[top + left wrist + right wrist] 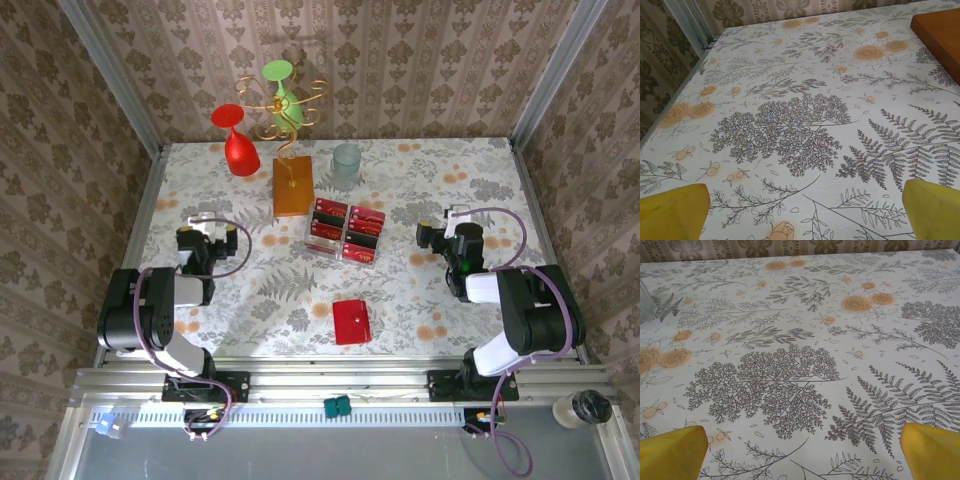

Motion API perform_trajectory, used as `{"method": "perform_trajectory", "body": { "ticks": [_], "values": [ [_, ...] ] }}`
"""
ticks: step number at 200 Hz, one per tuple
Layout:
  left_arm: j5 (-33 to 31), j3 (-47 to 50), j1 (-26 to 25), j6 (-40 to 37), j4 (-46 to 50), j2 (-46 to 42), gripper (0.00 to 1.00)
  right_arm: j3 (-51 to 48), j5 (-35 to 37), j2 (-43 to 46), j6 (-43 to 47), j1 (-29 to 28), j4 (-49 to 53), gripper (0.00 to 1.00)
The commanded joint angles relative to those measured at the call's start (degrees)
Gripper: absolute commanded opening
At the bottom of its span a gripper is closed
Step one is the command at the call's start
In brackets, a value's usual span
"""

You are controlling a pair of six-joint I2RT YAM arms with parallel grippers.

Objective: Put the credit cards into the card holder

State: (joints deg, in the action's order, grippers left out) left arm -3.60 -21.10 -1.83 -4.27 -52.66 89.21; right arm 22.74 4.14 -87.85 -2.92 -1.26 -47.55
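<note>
Several red credit cards (330, 213) with dark stripes lie side by side in a clear plastic tray (308, 244) at the table's middle. The card holder (351, 321), a small plain red wallet, lies shut and flat nearer the front edge, below the tray. My left gripper (207, 224) (802, 220) rests low at the left, open, its yellow fingertips (671, 211) wide apart over bare tablecloth. At the right, my right gripper (456, 216) (802, 455) is likewise open, with nothing between its fingertips (932, 450). Both grippers are well apart from the cards and the holder.
An orange wooden block (293, 186) (941, 33) carries a gold wire stand with a red glass (238, 146) and a green glass (280, 78). A clear tumbler (346, 165) stands beside it. Metal rails and papered walls close in the flowered table (430, 300).
</note>
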Motion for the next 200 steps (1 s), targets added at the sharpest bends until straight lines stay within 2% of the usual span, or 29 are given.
{"method": "perform_trajectory", "body": {
  "ticks": [1, 200],
  "values": [
    [1.23, -1.55, 0.38, 0.52, 0.28, 0.06, 1.00, 0.81, -0.72, 0.27, 1.05, 0.29, -0.79, 1.00],
    [1.90, -1.68, 0.77, 0.84, 0.68, 0.17, 1.00, 1.08, -1.26, 0.11, 0.81, 0.53, -0.43, 1.00]
  ]
}}
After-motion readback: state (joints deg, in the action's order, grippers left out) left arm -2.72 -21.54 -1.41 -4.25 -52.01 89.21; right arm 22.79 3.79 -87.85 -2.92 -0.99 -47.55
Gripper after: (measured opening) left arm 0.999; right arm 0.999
